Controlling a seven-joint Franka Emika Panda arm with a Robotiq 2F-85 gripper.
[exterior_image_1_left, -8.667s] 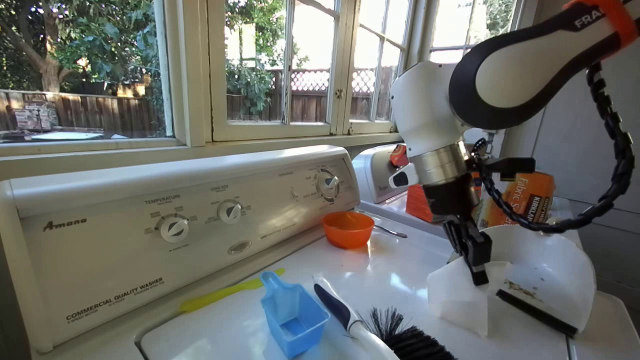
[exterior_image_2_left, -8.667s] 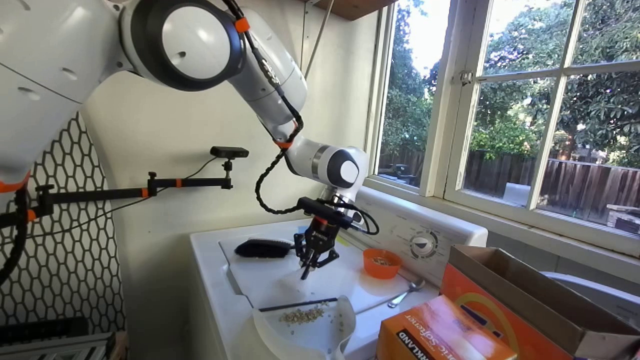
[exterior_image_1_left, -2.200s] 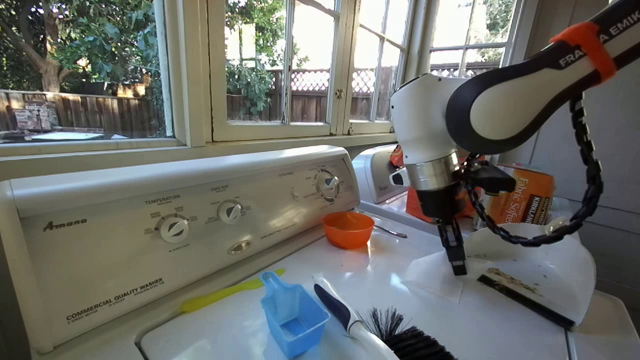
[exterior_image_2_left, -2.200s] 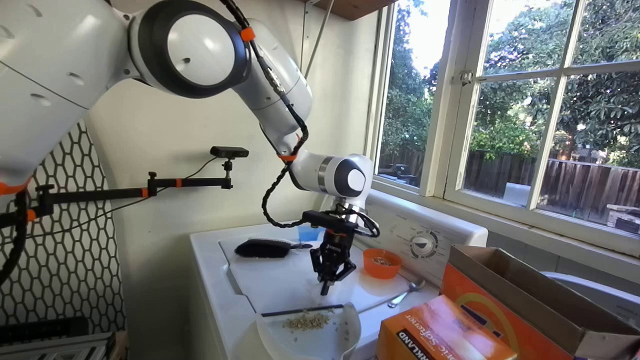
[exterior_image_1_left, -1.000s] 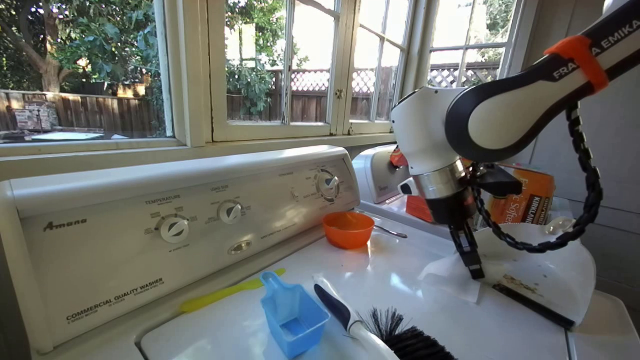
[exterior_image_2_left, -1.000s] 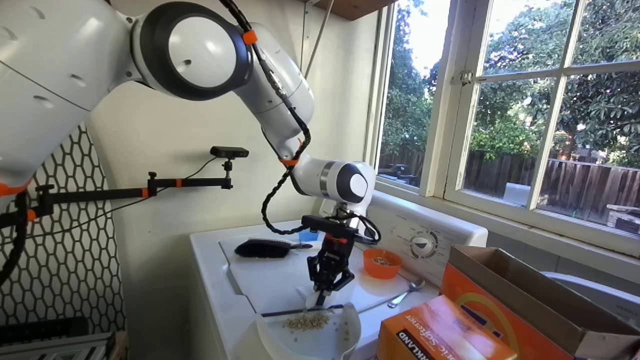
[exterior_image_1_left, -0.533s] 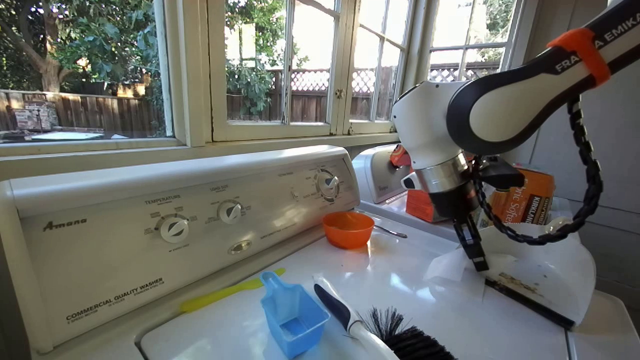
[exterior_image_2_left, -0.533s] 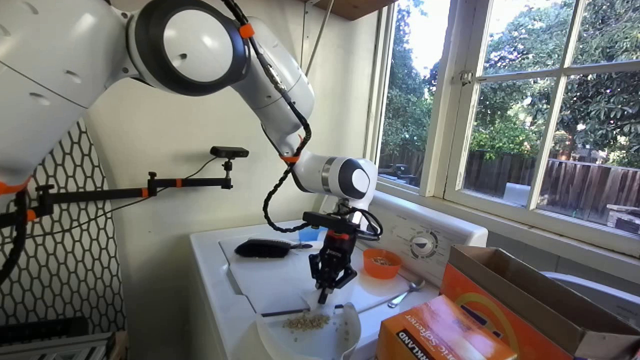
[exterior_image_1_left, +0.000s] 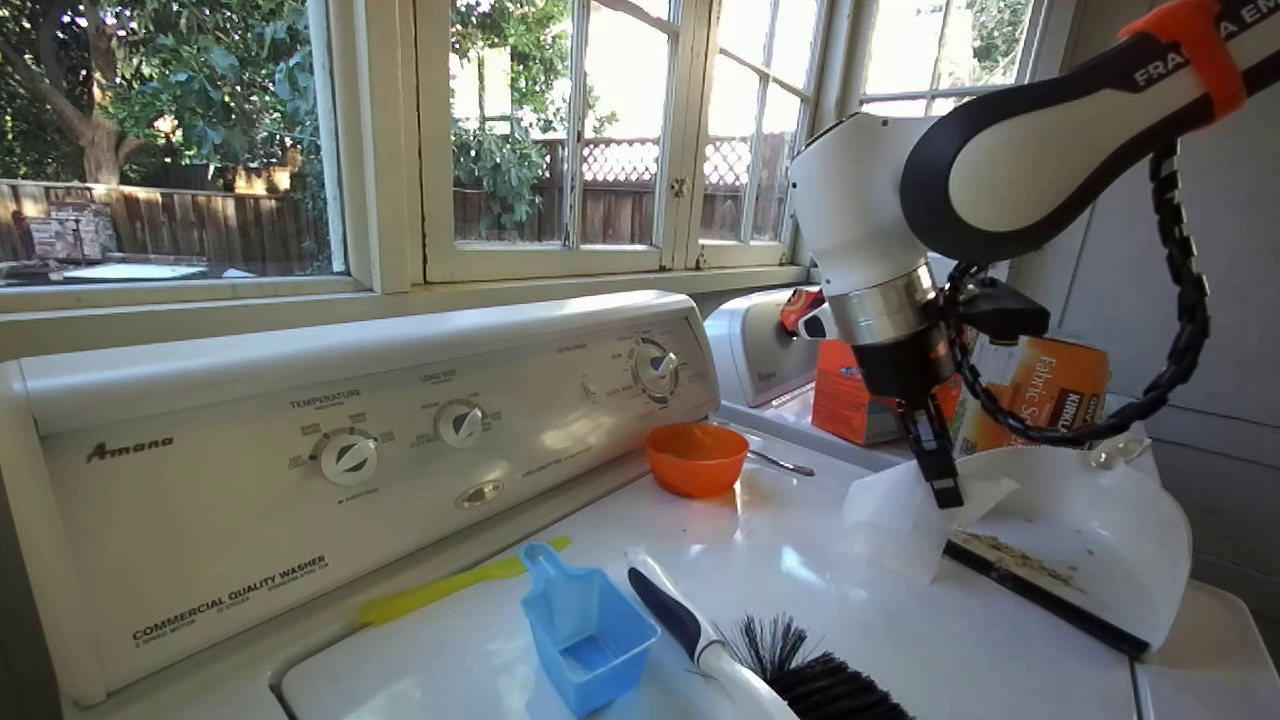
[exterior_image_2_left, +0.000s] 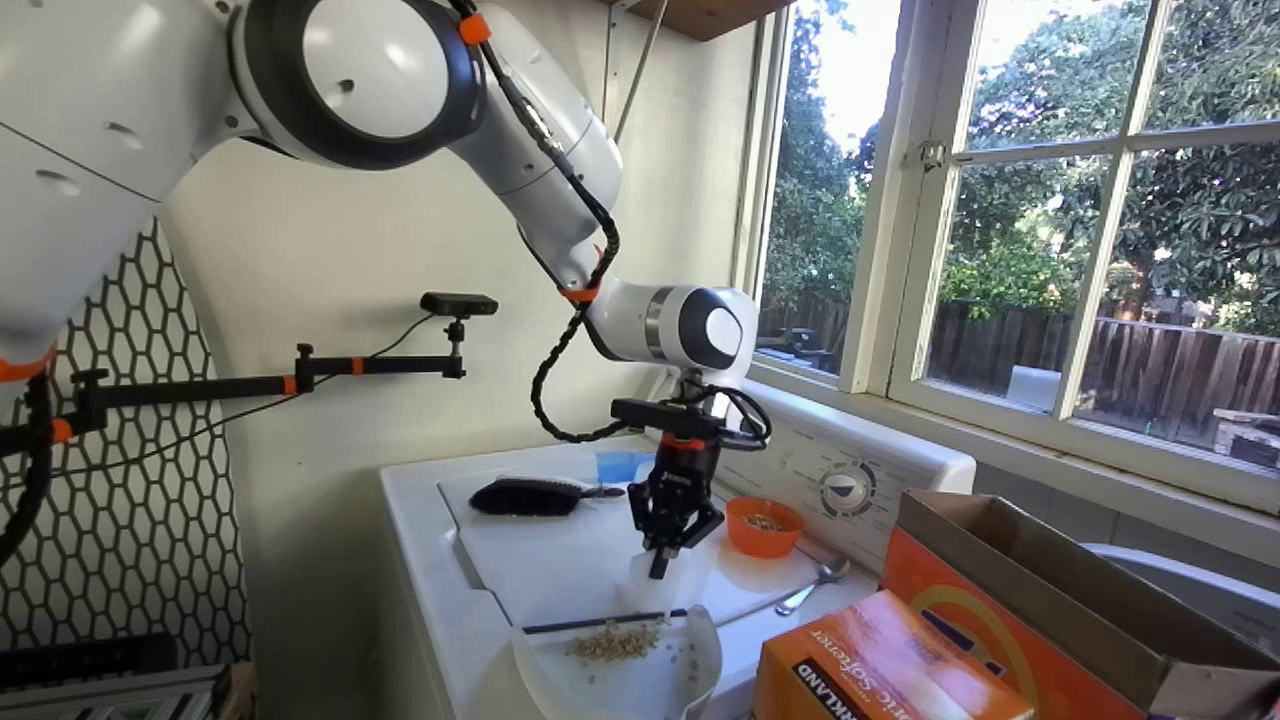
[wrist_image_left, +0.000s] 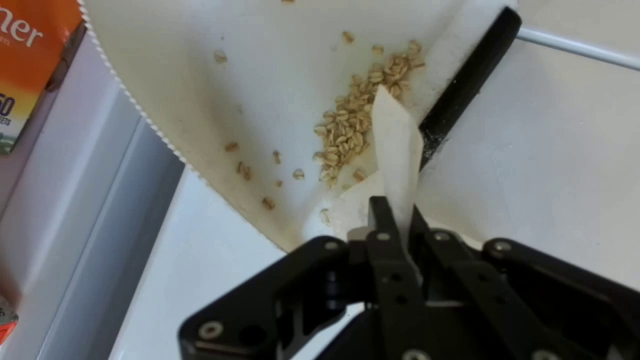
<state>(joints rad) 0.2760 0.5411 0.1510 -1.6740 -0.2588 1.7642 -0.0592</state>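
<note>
Raised slightly since half a second ago, the Robotiq gripper (exterior_image_1_left: 947, 496) is closed on a white paper sheet (wrist_image_left: 396, 145), which hangs over the washer lid (exterior_image_1_left: 985, 640), just beside the white dustpan (wrist_image_left: 280, 65) where rolled oats (wrist_image_left: 346, 134) lie heaped.

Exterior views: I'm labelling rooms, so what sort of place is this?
Probably a laundry area: a white boxy Amana washer, a second white appliance beside it, and an orange cardboard fabric-softener box.
</note>
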